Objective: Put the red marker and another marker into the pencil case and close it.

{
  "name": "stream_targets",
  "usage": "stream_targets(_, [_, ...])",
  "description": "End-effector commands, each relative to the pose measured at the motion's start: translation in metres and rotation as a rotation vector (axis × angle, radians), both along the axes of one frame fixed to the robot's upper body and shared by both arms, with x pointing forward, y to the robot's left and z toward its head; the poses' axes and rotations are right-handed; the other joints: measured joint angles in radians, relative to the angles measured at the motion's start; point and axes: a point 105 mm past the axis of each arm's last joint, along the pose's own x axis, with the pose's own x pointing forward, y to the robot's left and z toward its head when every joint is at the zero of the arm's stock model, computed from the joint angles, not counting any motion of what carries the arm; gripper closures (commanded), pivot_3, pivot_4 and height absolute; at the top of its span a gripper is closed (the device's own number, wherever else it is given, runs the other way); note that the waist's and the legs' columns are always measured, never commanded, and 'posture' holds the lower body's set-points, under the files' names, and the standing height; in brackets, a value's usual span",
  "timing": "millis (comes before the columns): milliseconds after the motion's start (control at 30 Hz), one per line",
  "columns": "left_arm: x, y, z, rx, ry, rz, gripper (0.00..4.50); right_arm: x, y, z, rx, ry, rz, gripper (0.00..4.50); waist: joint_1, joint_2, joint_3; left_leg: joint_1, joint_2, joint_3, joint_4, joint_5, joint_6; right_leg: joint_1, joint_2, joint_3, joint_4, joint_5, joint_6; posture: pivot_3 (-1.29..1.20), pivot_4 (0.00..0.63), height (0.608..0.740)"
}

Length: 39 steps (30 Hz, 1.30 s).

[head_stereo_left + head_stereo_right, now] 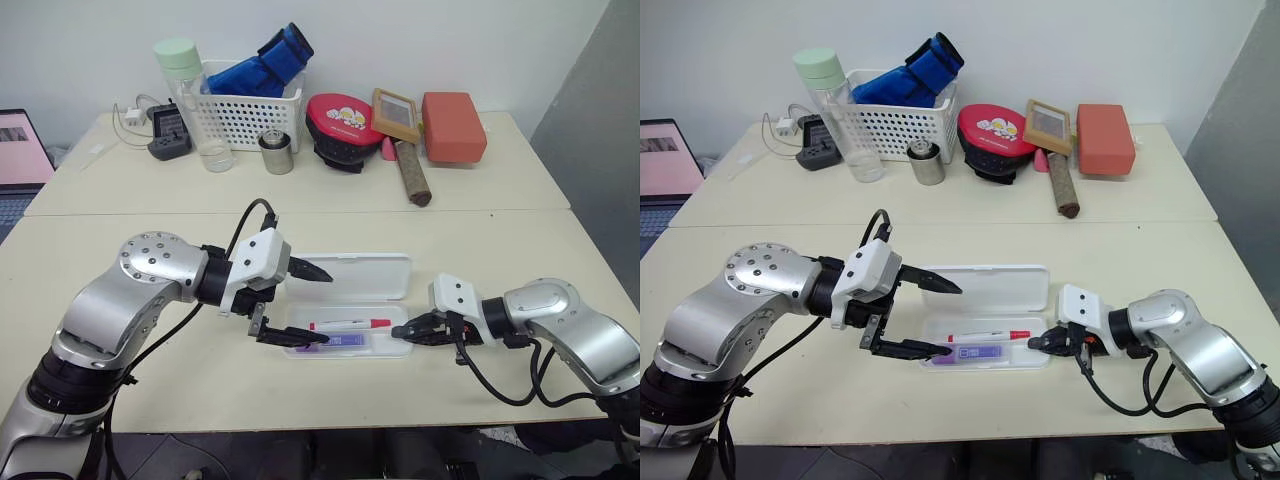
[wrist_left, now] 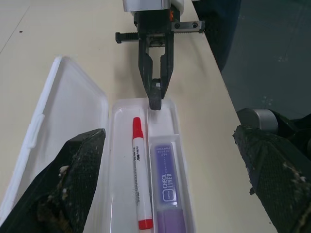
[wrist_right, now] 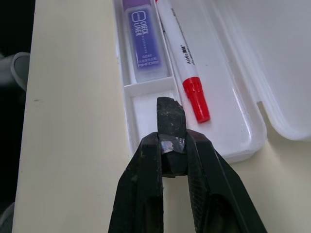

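Already the red marker (image 1: pixel 350 324) and purple marker (image 1: pixel 345 341) lie in the open case (image 1: pixel 395 347). Left pincer (image 1: pixel 292 305) gapes wide at its left end; right pincer (image 1: pixel 410 331), narrow, grips a small dark nub. Swing the far lid (image 1: pixel 350 276) nearward, pressing evenly.

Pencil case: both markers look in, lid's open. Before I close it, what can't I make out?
- Purple marker: its near end is cut off by the left wrist view's edge.
- Pencil case: its left end sits behind the left gripper in the eye views.
- Red marker: its far end runs past the right wrist view's edge.
- Right gripper: whether its tips touch the tray is unclear.
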Motion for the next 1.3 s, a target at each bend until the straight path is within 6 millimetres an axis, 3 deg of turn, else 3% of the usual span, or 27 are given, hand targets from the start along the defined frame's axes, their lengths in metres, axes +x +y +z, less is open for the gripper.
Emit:
stream_targets(33, [-0.003,0.0,0.009,-0.005,-0.049,-0.004,0.0,-0.002,0.005,0.007,0.007,-0.022,0.04,3.47,0.0,0.0,0.0,0.0,0.0,0.0,0.0,0.0,0.0,0.0,0.0,0.0,0.0,0.0,0.0,0.0,0.15,0.74])
stream_targets(67, [-0.003,0.001,0.01,-0.008,-0.051,0.001,0.0,-0.002,0.006,0.008,0.014,-0.021,0.042,3.45,0.0,0.0,0.0,0.0,0.0,0.0,0.0,0.0,0.0,0.0,0.0,0.0,0.0,0.0,0.0,0.0,0.15,0.74])
stream_targets(100, [-0.003,0.001,0.01,-0.01,-0.052,0.004,0.0,-0.002,0.007,0.009,0.02,-0.02,0.042,3.02,0.0,0.0,0.0,0.0,0.0,0.0,0.0,0.0,0.0,0.0,0.0,0.0,0.0,0.0,0.0,0.0,0.15,0.74])
stream_targets(333, [-0.004,0.005,0.012,-0.012,-0.044,0.024,0.0,-0.005,0.007,0.01,0.015,-0.014,0.067,1.45,0.0,0.0,0.0,0.0,0.0,0.0,0.0,0.0,0.0,0.0,0.0,0.0,0.0,0.0,0.0,0.0,0.15,0.74])
stream_targets(533, [-0.008,0.031,0.029,-0.049,-0.004,0.107,0.0,-0.007,0.011,0.057,0.168,-0.052,0.097,0.03,-0.003,0.0,0.0,0.0,0.0,0.0,0.0,0.0,0.0,0.0,0.0,0.0,0.0,0.0,0.0,0.0,0.15,0.74])
stream_targets(733, [-0.011,0.054,0.038,-0.056,0.005,0.196,0.0,0.016,0.014,0.1,0.312,-0.116,0.083,0.03,-0.002,0.001,0.001,0.001,0.001,0.001,-0.001,0.0,0.0,0.0,0.0,0.0,0.0,0.0,0.0,0.0,0.15,0.74])
stream_targets(800, [-0.011,0.06,0.041,-0.06,-0.001,0.233,0.0,0.043,0.016,0.113,0.347,-0.168,0.025,0.03,-0.002,0.001,0.001,0.001,0.001,0.0,-0.001,0.0,0.0,0.0,0.0,0.0,0.0,0.0,0.0,0.0,0.15,0.74])
stream_targets(867, [-0.01,0.064,0.04,-0.039,-0.018,0.26,0.0,0.057,0.014,0.114,0.327,-0.202,0.004,0.03,-0.002,0.001,0.001,0.001,0.0,0.001,-0.001,0.0,0.0,0.0,0.0,0.0,0.0,0.0,0.0,0.0,0.15,0.74])
stream_targets(933, [-0.011,0.063,0.038,-0.029,-0.023,0.26,0.0,0.058,0.008,0.11,0.291,-0.201,0.008,0.03,0.001,0.001,0.001,0.001,0.0,0.001,-0.001,0.0,0.0,0.0,0.0,0.001,0.0,0.0,0.0,0.0,0.15,0.74])
stream_targets(1100, [-0.022,0.043,0.039,-0.075,-0.007,0.187,0.0,0.022,-0.023,0.068,0.093,-0.044,-0.058,0.03,0.025,0.001,0.001,-0.009,-0.001,-0.002,0.0,0.0,-0.001,-0.008,-0.002,0.0,-0.002,0.0,-0.001,0.0,0.15,0.74])
stream_targets(1200, [-0.025,0.035,0.031,-0.063,0.02,0.138,0.0,-0.009,-0.025,0.058,0.056,0.011,-0.055,0.03,0.023,0.002,0.002,-0.008,-0.001,0.0,-0.001,0.0,0.0,-0.008,-0.003,0.001,-0.001,0.0,-0.001,0.0,0.15,0.74])
stream_targets(1300, [-0.023,0.029,0.026,-0.049,0.032,0.101,0.0,-0.022,-0.024,0.046,0.018,0.024,-0.06,0.03,0.013,0.002,0.002,-0.005,0.001,0.002,-0.001,0.0,0.0,-0.007,-0.002,0.001,0.001,0.0,-0.001,0.0,0.15,0.74])
